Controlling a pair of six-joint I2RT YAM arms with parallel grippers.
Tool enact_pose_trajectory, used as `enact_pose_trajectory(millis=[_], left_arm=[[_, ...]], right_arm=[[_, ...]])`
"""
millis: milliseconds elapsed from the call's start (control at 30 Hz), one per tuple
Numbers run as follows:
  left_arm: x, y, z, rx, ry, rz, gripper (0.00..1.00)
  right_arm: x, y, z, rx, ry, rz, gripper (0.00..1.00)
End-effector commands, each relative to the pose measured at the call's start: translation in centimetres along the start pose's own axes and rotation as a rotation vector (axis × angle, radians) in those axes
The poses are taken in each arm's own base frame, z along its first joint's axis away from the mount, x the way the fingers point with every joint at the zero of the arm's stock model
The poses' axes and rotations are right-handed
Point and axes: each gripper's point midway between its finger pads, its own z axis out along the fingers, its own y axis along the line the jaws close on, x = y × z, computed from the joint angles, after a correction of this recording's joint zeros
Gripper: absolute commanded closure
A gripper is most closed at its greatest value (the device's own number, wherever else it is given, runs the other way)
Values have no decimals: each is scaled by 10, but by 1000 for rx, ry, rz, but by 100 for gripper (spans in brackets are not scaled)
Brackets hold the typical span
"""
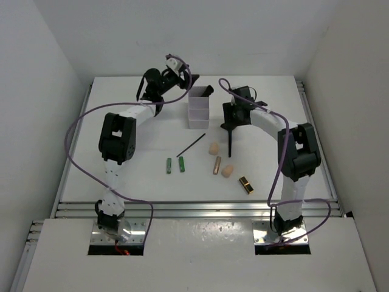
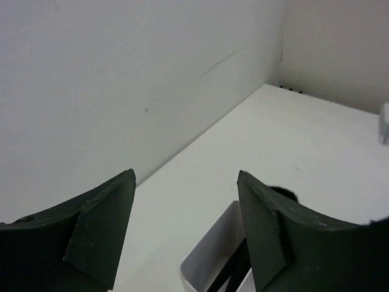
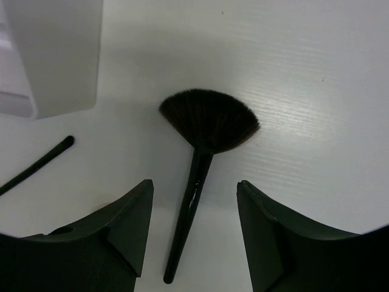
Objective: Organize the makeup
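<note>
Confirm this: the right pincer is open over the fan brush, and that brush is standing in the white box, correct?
Not the last part. The fan brush lies flat on the table beside the white box, not in it; the right wrist view shows this. The right pincer is open over it.

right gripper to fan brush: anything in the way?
Nothing visible. The fan brush lies flat on the table, in line with the right gripper, its handle running between the open jaws. The thin pencil and the white box sit off to the side, clear of the approach.
</note>
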Motion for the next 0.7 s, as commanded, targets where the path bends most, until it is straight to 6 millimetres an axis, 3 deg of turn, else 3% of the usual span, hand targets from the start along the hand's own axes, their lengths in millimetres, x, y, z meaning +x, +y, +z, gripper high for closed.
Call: enact_pose_trajectory(millis=[0,133,233,367,467,500,533,600,667], left_arm=[[-80,10,-7,1,-18,98,26],[-84,20,-31,-55,125,103,24],[-81,22,-61,-85,240,63,23],[-90,29,-102,-153,305,90,23],[-92,23,-130,-198,347,112,23],[-79,24,-144,-224,381,107,23],[-89,17,-151,-225,375,112,23],[-72,12,-170,-237,427,93,23],[-76,7,-184,-242,437,110,23]], right_arm=[[22,-4,1,60,113,33,42],[39,-7,16,113,152,41,44],[46,-11,30,135,159,46,44],[50,-1,49,74,153,43,47],[49,-4,57,106,170,50,58],[53,-6,59,118,184,51,63],[55,-9,59,135,195,56,73],[58,-15,57,169,202,66,85],[58,-25,56,209,177,68,100]])
